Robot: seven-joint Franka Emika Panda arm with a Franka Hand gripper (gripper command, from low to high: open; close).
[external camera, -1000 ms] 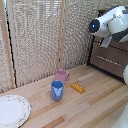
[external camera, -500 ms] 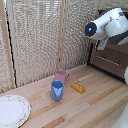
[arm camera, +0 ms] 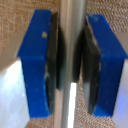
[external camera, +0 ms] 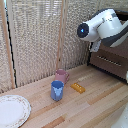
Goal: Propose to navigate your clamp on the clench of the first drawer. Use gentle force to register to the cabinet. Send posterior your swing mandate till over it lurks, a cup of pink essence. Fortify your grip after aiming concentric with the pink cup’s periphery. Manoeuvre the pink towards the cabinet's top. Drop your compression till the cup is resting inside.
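Note:
In the wrist view my clamp (arm camera: 70, 67) has its blue fingertips (arm camera: 37, 65) on both sides of the silver bar handle (arm camera: 70, 25), shut on it. In the exterior view the white arm (external camera: 102, 27) reaches to the dark brown cabinet (external camera: 117, 67) at the right and hides the clamp and most of the first drawer. The pink cup (external camera: 61, 75) stands upright on the wooden table near the blind, just behind a blue cup (external camera: 57, 90), well to the exterior view's left of the arm.
A small yellow block (external camera: 77, 88) lies to the right of the cups. A white plate (external camera: 12, 110) sits at the front left. A slatted blind (external camera: 35, 40) backs the table (external camera: 95, 107). A lower drawer's handle (external camera: 107, 60) shows on the cabinet.
The arm's wrist has moved steadily towards the exterior view's left and a little down. The cups, block and plate have not moved.

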